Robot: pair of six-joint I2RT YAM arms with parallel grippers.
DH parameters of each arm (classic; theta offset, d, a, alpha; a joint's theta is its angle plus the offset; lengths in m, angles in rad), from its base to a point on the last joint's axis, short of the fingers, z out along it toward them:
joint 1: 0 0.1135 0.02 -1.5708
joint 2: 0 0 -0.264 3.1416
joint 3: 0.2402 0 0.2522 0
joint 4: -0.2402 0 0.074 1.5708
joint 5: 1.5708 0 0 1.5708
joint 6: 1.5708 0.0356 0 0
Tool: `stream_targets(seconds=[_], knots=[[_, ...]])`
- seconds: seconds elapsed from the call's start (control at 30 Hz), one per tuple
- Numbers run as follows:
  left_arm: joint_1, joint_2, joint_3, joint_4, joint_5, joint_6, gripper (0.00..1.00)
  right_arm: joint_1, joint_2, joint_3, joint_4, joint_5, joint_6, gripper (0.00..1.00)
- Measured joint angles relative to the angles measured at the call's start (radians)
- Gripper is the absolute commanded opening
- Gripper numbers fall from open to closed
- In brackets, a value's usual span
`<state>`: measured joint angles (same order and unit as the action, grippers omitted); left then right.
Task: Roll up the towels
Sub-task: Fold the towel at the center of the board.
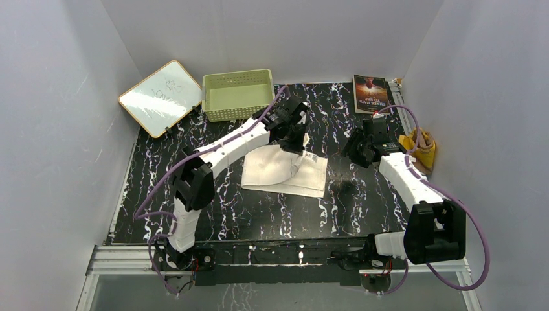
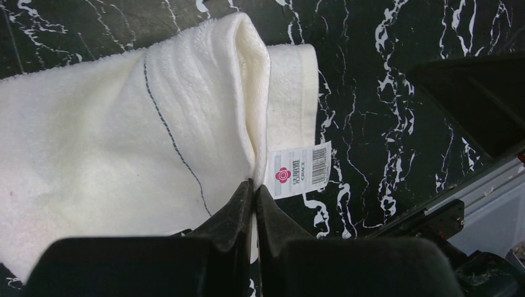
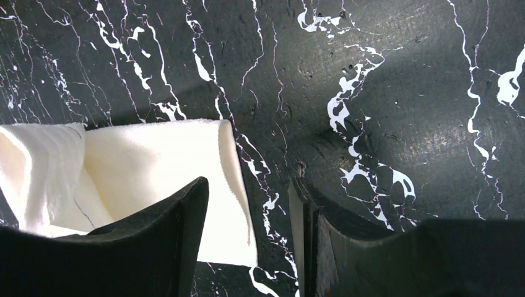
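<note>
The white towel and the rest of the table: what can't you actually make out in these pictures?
Left wrist view: the pinched edge of the white towel is hidden between the left fingers; the label has print too small to read.
Top view: the yellow-brown towel sits partly behind the right arm; the whiteboard scribble is too faint.

A label (image 2: 301, 169) at the hem of the white towel (image 2: 93, 142) carries a pink flower logo, a barcode and small print that seems to read "GRACE". Beyond the towel to its right, a book (image 1: 370, 93) shows an upside-down title, apparently "THREE DAYS TO SEE". Beyond it to the left, a whiteboard (image 1: 160, 97) bears faint, illegible scribbles.
</note>
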<state>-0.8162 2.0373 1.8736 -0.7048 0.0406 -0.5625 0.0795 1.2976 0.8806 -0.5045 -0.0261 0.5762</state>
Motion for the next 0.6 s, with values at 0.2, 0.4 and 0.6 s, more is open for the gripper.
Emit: stream_targets(seconds=[0.2, 0.4, 0.6], knots=[[-0.032, 0.011, 0.013, -0.011, 0.024, 0.001, 0.0, 0.0, 0.0, 0.0, 0.0, 0.0, 0.0, 0.49], [-0.054, 0.053, 0.013, -0.007, 0.049, 0.001, 0.0, 0.0, -0.003, -0.007, 0.0, 0.0, 0.0, 0.49], [-0.069, 0.071, -0.003, 0.018, 0.067, -0.016, 0.0, 0.0, -0.008, -0.01, 0.0, 0.0, 0.0, 0.49]])
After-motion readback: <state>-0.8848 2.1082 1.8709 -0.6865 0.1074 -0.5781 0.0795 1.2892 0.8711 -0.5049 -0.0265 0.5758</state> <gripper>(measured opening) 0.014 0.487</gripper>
